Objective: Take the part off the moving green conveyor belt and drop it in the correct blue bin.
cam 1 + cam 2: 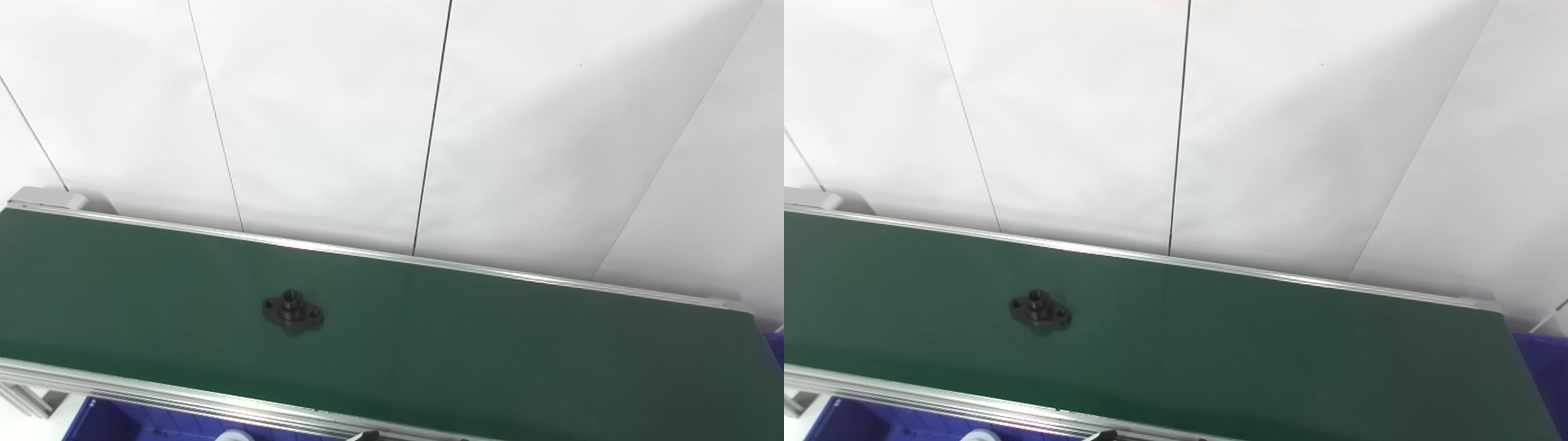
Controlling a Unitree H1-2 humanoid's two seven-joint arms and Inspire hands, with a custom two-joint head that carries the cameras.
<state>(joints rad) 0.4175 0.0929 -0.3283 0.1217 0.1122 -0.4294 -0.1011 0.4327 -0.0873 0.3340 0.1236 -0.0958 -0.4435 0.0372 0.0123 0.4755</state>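
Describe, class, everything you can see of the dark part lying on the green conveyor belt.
The part is a small, dark, metal-looking flange: a flat oval plate with a raised round hub at its centre, bored through, and a small hole at each end. It lies flat, hub upward, left of centre on the green belt, touching only the belt. No hand is near it.

Both head cameras look steeply down — slightly offset — sharing the conveyor belt [490, 343] and white wall [318, 110].

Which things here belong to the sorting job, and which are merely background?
Belong to the job:
black flanged part
green conveyor belt
blue bin below the near rail
blue bin at the belt's right end

Background:
white wall panels

No hand is clearly in view.
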